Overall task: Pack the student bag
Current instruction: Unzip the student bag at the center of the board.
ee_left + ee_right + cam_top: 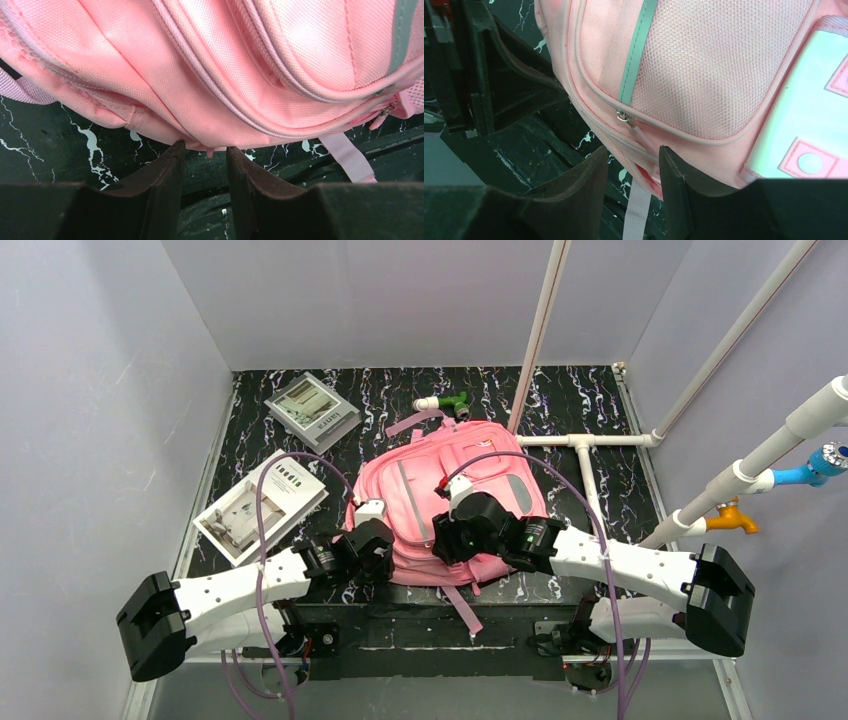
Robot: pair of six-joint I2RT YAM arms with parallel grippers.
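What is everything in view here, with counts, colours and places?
student bag: one, pink with grey stripes, lying front up mid-table
grey book: one, far left of the table
white booklet: one, left of the bag, nearer the arms
white-and-green object: one, just beyond the bag's top; too small to identify
pipes: several, white, a frame on the right side
blue tap: one, on a pipe at far right
orange tap: one, below the blue one
table: one, black with white marbling
left gripper: one, black, open, at the bag's near edge
right gripper: one, black, open, by the mesh pocket's zipper pull
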